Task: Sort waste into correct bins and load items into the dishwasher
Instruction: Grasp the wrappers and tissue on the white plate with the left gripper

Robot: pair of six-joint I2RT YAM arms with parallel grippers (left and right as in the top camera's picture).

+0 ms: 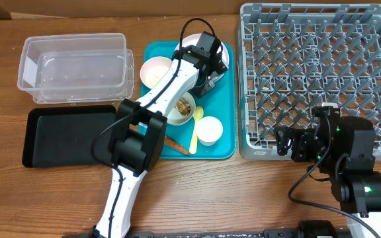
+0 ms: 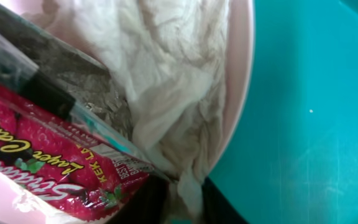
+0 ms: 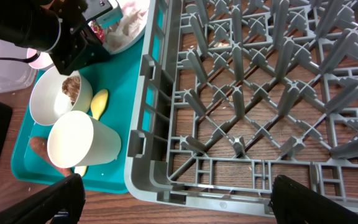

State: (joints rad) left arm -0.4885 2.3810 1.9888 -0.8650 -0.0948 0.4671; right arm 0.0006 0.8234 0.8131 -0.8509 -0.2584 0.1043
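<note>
A white plate [image 1: 223, 56] at the back right of the teal tray holds a crumpled white napkin [image 2: 166, 81] and a red-and-silver wrapper [image 2: 48, 162]. My left gripper [image 1: 207, 66] is down on the plate, with its fingers [image 2: 191, 199] shut on a fold of the napkin. An empty bowl [image 1: 155, 71], a bowl with the brown food scrap [image 1: 184, 107], a cup [image 1: 209, 130], a yellow spoon [image 1: 194, 131] and a carrot [image 1: 176, 146] lie on the tray. My right gripper [image 1: 284, 142] is open and empty at the front left corner of the grey dish rack [image 1: 319, 73].
The clear tub [image 1: 75, 66] stands at the back left, with the black tray [image 1: 65, 135] in front of it. The teal tray [image 1: 223, 142] lies right beside the rack. In the right wrist view the cup [image 3: 82, 146] stands close to the rack's wall [image 3: 148, 124].
</note>
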